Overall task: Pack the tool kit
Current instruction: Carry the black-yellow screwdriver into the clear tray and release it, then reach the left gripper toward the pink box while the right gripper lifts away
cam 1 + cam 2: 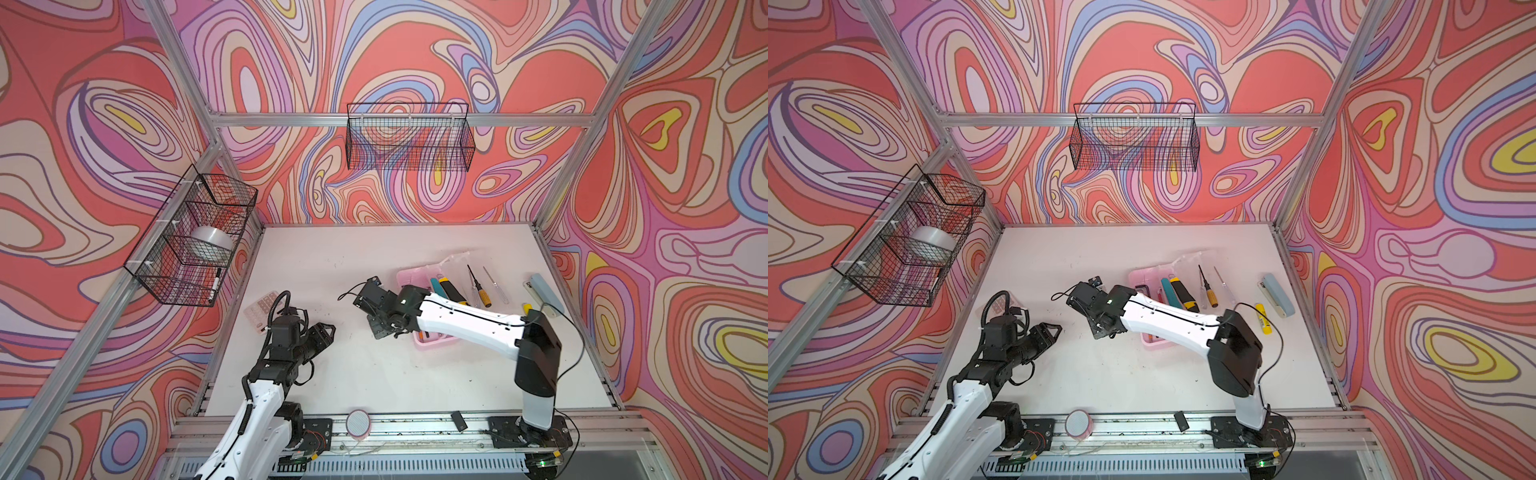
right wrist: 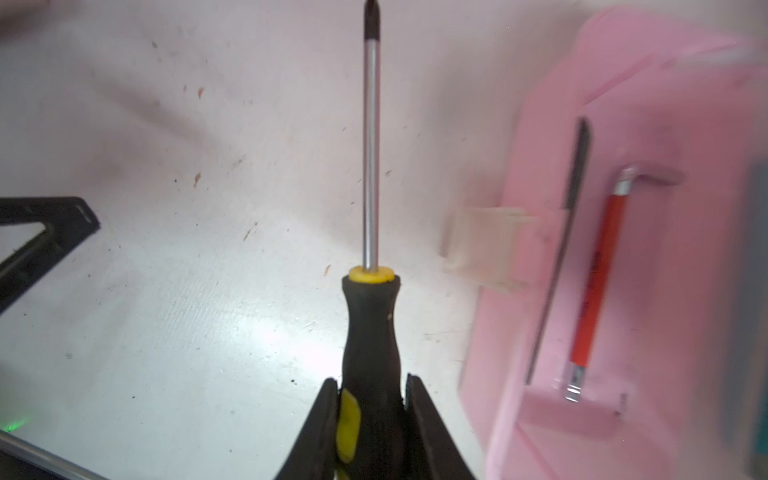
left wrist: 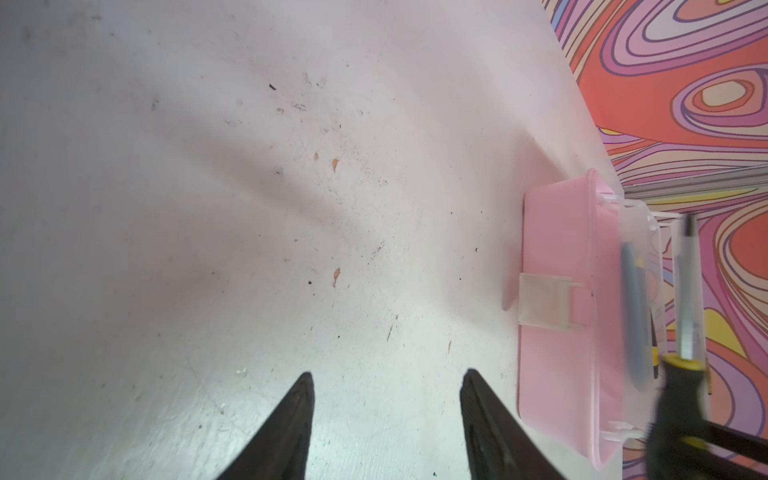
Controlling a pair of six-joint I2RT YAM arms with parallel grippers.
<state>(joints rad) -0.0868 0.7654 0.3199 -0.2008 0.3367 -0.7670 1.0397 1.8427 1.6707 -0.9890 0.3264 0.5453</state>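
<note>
Right wrist view: the right fingers (image 2: 326, 409) are clamped on the handle of a black-yellow screwdriver (image 2: 371, 316). Its shaft reaches out over the bare table (image 2: 166, 291), just beside the open pink tool kit (image 2: 681, 291), where a red hex key (image 2: 592, 282) lies. In both top views the kit sits right of the table's middle. The left fingers (image 3: 297, 419) stand parted, holding nothing.

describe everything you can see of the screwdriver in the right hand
The screwdriver has a black, rubbery-looking handle with yellow insets and a yellow collar, a straight shiny metal shaft and a dark tip. The right hand is shut on the rear of the handle, shaft pointing straight out. It hangs over the white table, beside the latch side of the pink case; nothing else appears to touch it.
</note>
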